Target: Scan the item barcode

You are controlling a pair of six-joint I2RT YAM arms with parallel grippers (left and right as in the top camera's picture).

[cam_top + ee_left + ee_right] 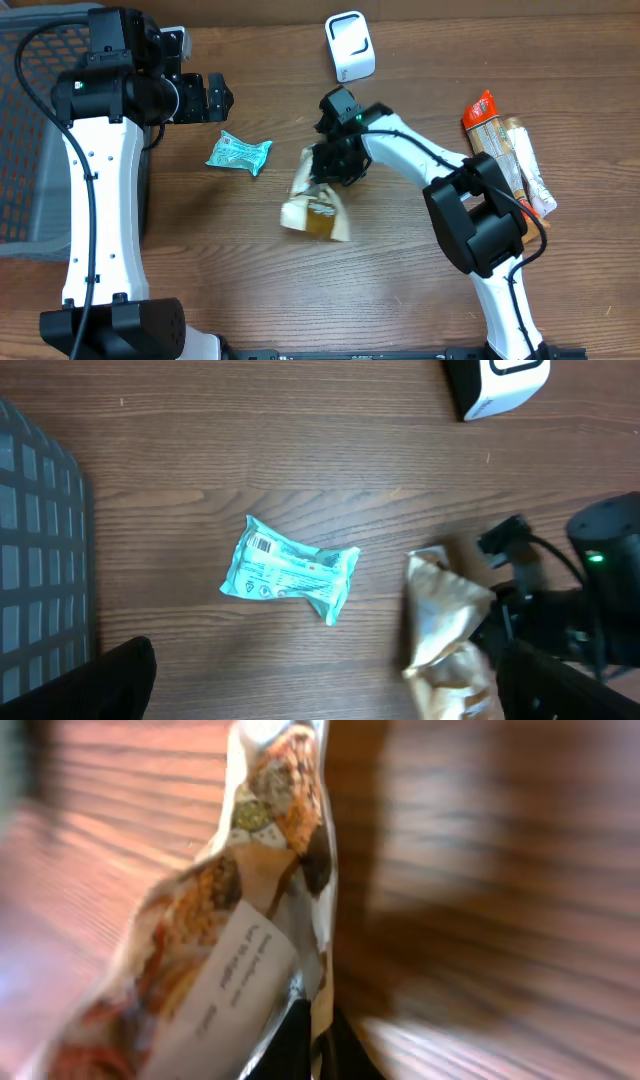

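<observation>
Right end effector [322,180] pinched shut on tan snack pouch [318,215], frame centre. Left end effector [217,97] wide, upper left. Grey basket [15,140], left edge: contents not discernible.

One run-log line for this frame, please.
right gripper: shut on snack bag | left gripper: open, empty | teal packet: not held | scanner: apart from bag | scan: not yet done

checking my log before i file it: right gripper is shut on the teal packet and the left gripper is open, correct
Not quite. The right gripper is shut on the tan snack bag, as the right wrist view shows; the teal packet lies untouched. The left gripper is open, as you said.
</observation>
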